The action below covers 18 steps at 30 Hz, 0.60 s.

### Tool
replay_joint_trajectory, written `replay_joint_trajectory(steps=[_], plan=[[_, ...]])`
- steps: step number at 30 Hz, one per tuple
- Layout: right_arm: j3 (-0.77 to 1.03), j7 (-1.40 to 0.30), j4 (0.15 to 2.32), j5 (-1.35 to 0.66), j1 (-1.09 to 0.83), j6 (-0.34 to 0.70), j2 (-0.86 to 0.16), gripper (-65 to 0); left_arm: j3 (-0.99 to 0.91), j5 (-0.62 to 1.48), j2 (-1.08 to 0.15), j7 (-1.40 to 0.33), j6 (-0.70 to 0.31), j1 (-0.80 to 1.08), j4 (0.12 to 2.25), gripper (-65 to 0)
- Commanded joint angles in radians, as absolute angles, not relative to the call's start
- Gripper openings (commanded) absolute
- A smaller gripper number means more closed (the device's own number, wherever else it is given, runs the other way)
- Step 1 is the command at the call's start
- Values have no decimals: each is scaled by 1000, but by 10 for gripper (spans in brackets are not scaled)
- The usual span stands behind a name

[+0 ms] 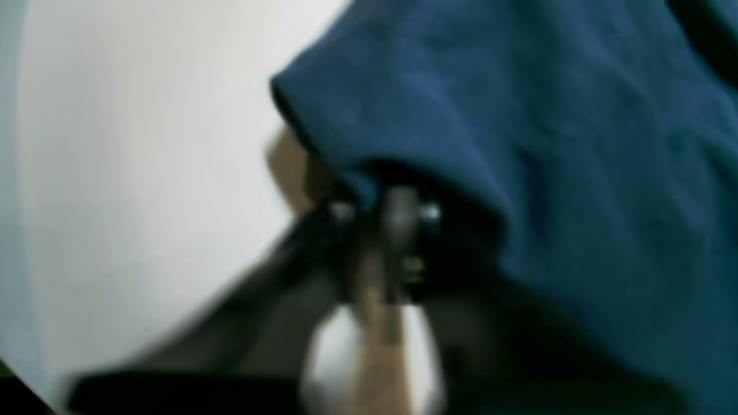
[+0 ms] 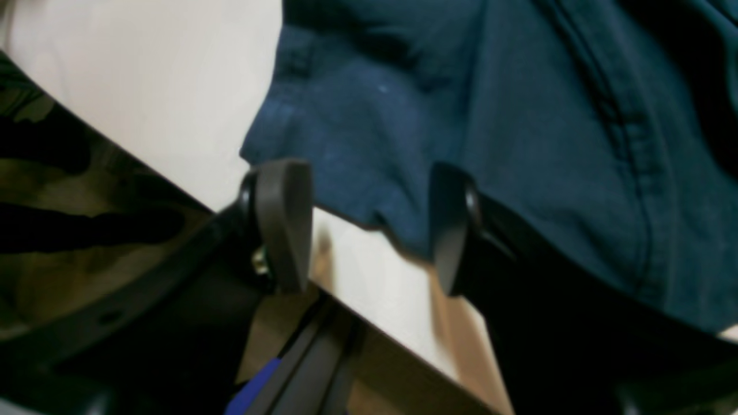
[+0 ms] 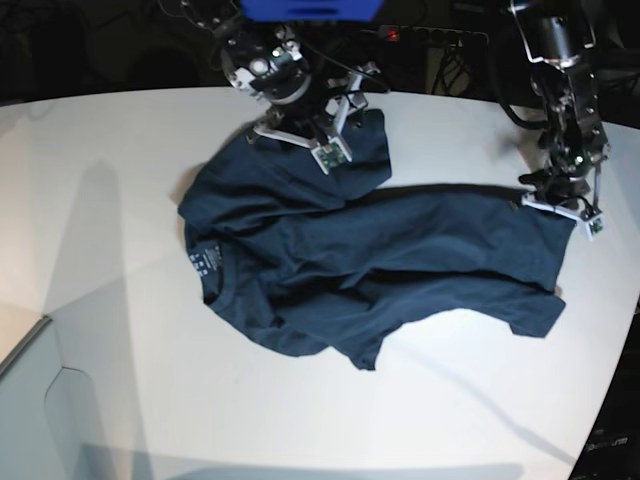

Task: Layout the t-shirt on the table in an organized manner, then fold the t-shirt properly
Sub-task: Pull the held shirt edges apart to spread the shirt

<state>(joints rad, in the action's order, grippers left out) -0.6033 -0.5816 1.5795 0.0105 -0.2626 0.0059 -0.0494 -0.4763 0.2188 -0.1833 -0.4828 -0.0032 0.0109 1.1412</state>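
Nearest the base camera, the bottom quarter of the frame is bare bench point(image 3: 300, 420). Above it, across the middle, the t-shirt point(image 3: 380, 270) lies rumpled, its long axis running from the collar at centre left to the hem at centre right, with one sleeve thrown up toward the top centre.

At the hem end, on the right of the frame, the left gripper point(image 3: 562, 205) sits at the cloth's edge. In its wrist view the jaws are shut, with a blue fold draped right over their tips; the picture is too blurred to show cloth actually pinched, so I judge it a grip on the hem rather than see one.

Farthest back, at the top centre, the right gripper point(image 2: 369, 230) hovers at the raised sleeve. Its jaws stand apart, straddling the sleeve's edge, which lies just inside the bench rim; nothing is pinched there yet.

So each arm is at its own part of the shirt: the left at the hem, the right at the sleeve. Spreading the shirt likely turns on the right jaws closing on that sleeve edge lying just ahead of them.
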Motion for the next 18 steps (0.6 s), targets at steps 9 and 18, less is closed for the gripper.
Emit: replay_joint_trajectory(steps=[9,18], plan=[[-605,-559,1483,5,-196,8,-36,-325,-478,223,-211,-473,-5,42,1280,-650],[-596,-561,1465,5,-193,8,-54,-650,-478,223,-272,-470,-5,162,1480,-650]])
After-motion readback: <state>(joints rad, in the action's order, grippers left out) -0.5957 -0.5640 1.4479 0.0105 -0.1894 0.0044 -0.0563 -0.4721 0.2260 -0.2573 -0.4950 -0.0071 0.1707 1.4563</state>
